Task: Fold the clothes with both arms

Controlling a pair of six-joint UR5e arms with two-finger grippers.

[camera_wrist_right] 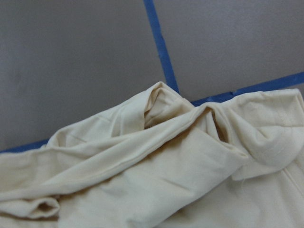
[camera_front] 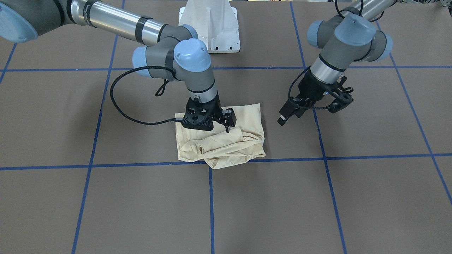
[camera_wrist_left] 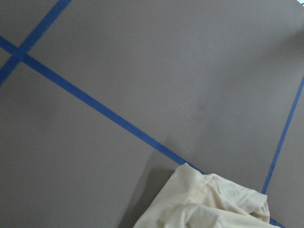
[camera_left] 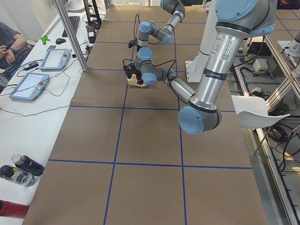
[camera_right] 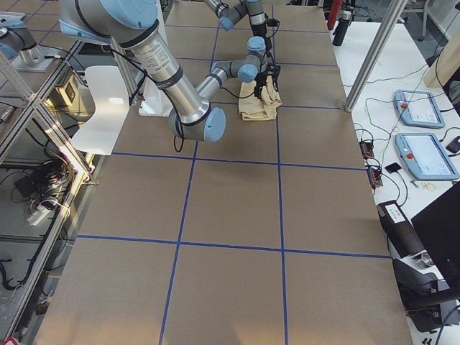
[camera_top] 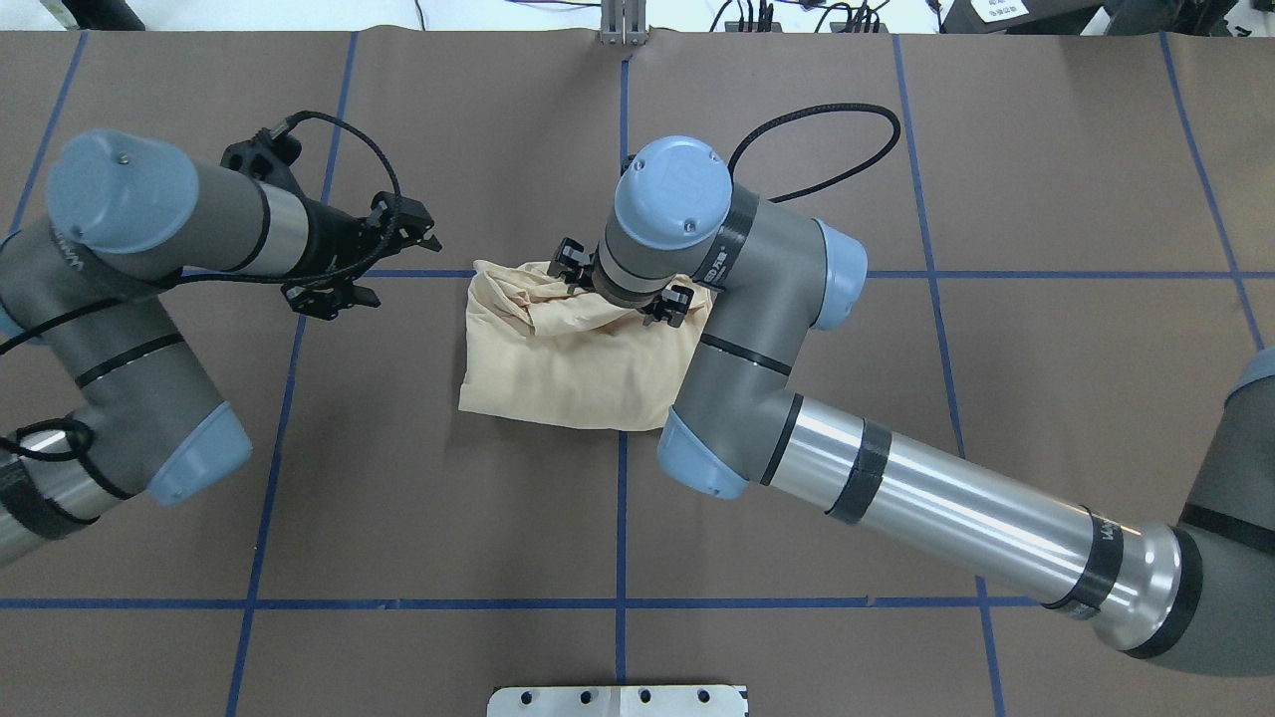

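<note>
The right gripper (camera_front: pixel 211 124) points straight down over the shirt (camera_top: pixel 568 368), jaws spread apart and clamped on nothing; in the front-facing view one of its fingers (camera_front: pixel 229 124) reaches down toward the cloth at a rolled ridge, though whether the tip touches or presses in I cannot tell; the right arm (camera_top: pixel 926 498) comes in long and low across the table, its wrist covering the gripper from overhead. The shirt lies near the table's middle as a rough, squarish bundle of pale cream cloth, smoother on the robot's side, bunched into creased rolls on the operators' side; that bunched edge sits on a blue tape line (camera_front: pixel 106 165), and the right wrist view shows the folds (camera_wrist_right: pixel 156 180) crossing the tape where two lines meet. The left gripper (camera_top: pixel 403 267) hangs tilted above bare table on the robot's left of the shirt, near it but apart from it, jaws wide open and empty; its wrist view catches only a corner of the cloth (camera_wrist_left: pixel 209 204) at the bottom edge. The table (camera_front: pixel 70 211) is covered in brown paper marked off in a blue grid; the white pedestal base (camera_front: pixel 212 28) stands at the robot's edge; in the left side view a seated person (camera_left: pixel 7 44) and two tablets (camera_left: pixel 54 58) are at a white bench alongside.
</note>
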